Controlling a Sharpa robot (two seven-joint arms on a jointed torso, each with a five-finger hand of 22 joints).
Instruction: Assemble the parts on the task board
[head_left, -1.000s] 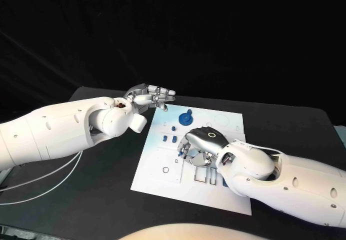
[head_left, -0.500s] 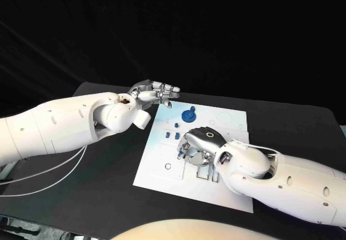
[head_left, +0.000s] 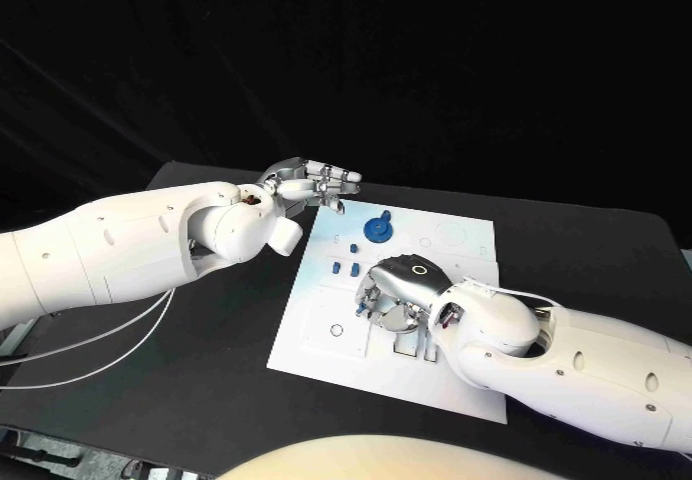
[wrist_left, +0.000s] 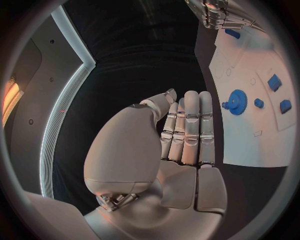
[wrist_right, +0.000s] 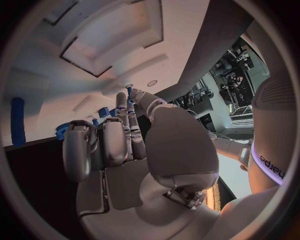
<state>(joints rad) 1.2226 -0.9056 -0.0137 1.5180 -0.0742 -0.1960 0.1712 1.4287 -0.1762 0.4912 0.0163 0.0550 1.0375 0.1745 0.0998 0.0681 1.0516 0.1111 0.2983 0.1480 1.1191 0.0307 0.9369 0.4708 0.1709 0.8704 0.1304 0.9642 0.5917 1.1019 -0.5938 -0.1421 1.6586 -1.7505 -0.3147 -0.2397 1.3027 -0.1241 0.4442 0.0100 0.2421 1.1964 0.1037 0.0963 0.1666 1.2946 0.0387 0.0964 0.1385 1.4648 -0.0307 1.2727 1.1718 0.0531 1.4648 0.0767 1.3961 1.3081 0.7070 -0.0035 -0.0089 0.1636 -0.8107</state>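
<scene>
The white task board (head_left: 462, 240) lies in the middle of the black table. A blue gear (head_left: 375, 229) stands near its far edge, and three small blue parts (head_left: 342, 266) lie just in front of it. My right hand (head_left: 400, 295) is over the board's middle with its fingers pointing down at the board. Its fingertips pinch a small blue part (wrist_right: 129, 90), which shows beside them as a blue part (wrist_left: 232, 33). My left hand (head_left: 312, 184) hovers at the board's far left corner, fingers straight and side by side (wrist_left: 187, 125), holding nothing. The gear (wrist_left: 237, 102) is close beside it.
Several empty slots (head_left: 411, 350) and round holes (head_left: 335, 329) mark the board's near half around my right hand. A white cable (head_left: 87, 370) runs over the table on the left. Bare black table (head_left: 188, 400) lies to the left and in front of the board.
The whole view has shifted a little. My right hand's fingers are about as high over the board as before, and the blue part seen under them earlier is still visible in the head view. The left hand barely moved.
</scene>
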